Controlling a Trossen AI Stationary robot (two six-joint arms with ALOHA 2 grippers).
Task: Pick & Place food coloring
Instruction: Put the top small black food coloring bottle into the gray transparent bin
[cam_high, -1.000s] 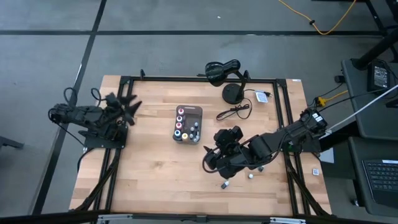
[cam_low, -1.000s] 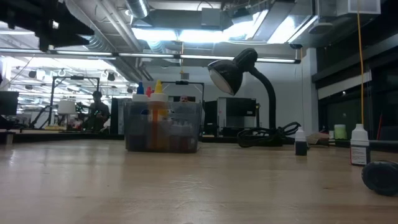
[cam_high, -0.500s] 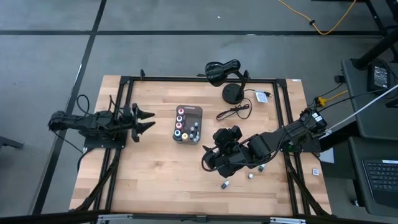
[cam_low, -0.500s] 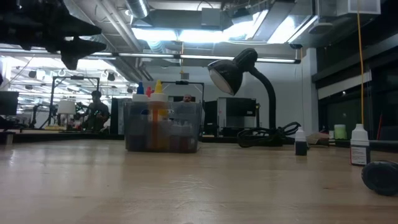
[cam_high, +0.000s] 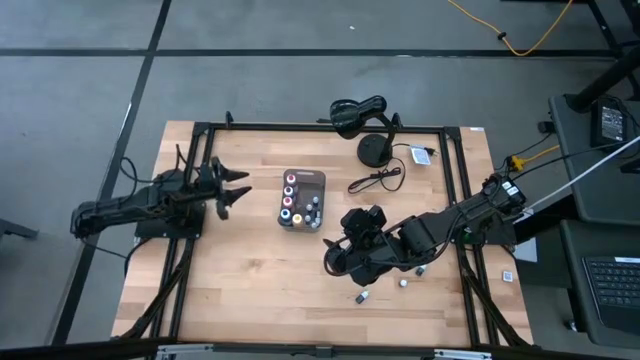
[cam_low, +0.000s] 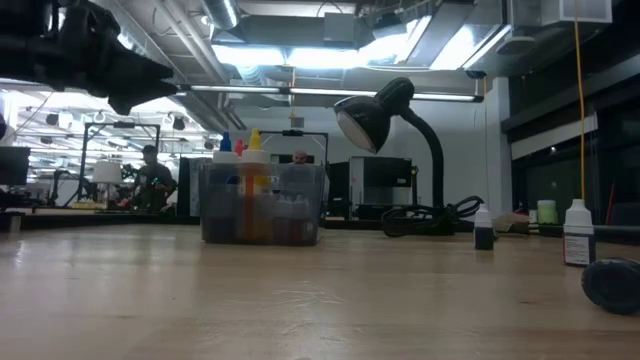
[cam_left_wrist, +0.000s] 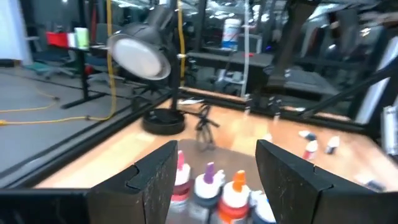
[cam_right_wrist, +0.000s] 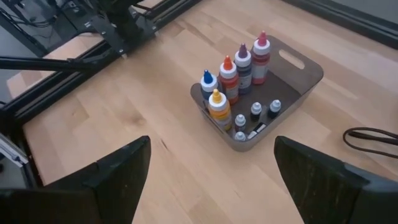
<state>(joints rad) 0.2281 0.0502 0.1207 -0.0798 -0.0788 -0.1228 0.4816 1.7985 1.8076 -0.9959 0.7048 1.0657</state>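
The left gripper (cam_high: 232, 189) has swung out from the left edge of the light wooden table (cam_high: 240, 280) over the last second and now points at the gray rectangular plastic tray (cam_high: 310, 180) near the table's middle, jaws parted and holding nothing. In the left wrist view the capped tips of the bottles rise just beyond its fingers (cam_left_wrist: 149, 180). The right gripper (cam_high: 335, 258) hangs over the table's right half, jaws spread wide and empty, barely moved.

Most of the small capped food coloring bottles (cam_right_wrist: 233, 74) stand in the tray. A few loose dropper bottles (cam_high: 362, 297) remain on the wood near the front edge, just beside the right gripper. A black round-based desk lamp (cam_high: 362, 118) sits at the back edge. The left arm's approach suggests it will work at the tray, though the loose bottles sit on the right arm's side.
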